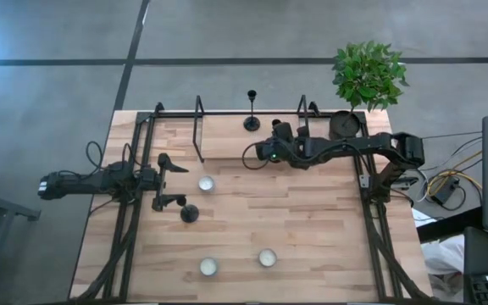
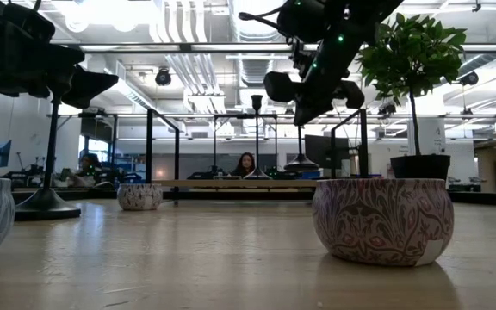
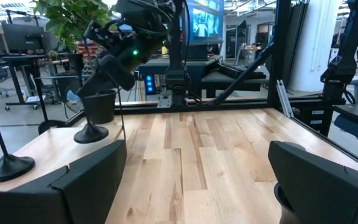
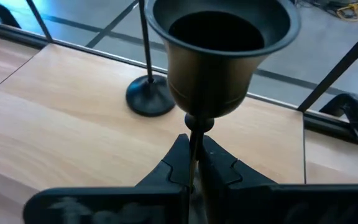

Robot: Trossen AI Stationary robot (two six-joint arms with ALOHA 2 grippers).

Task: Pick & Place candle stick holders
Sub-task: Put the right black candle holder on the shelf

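Observation:
Three black candlestick holders show. One stands on its round base at the table's far edge [image 1: 252,113] and shows beyond the held one in the right wrist view [image 4: 149,96]. One stands by my left gripper's near-side finger [image 1: 190,212]. My right gripper [image 1: 267,152] is shut on the third holder [image 4: 219,56], near the table's far middle. My left gripper [image 1: 174,181] is open and empty at the table's left, and its two fingers show wide apart in its wrist view [image 3: 197,186]. My right gripper pinches the holder's thin stem [image 4: 194,134] between its two fingers, just below the cup. The fingers slant downward and lie across the stem. The cup stands upright above them. Whether the base [image 3: 92,132] touches the table, I cannot tell.
Three small patterned bowls with white candles stand on the wood: one by my left gripper [image 1: 206,184] and two near the front edge [image 1: 208,267] [image 1: 267,257]. A dark pot with a green plant [image 1: 346,125] stands at the far right. Black frame rails run along both sides.

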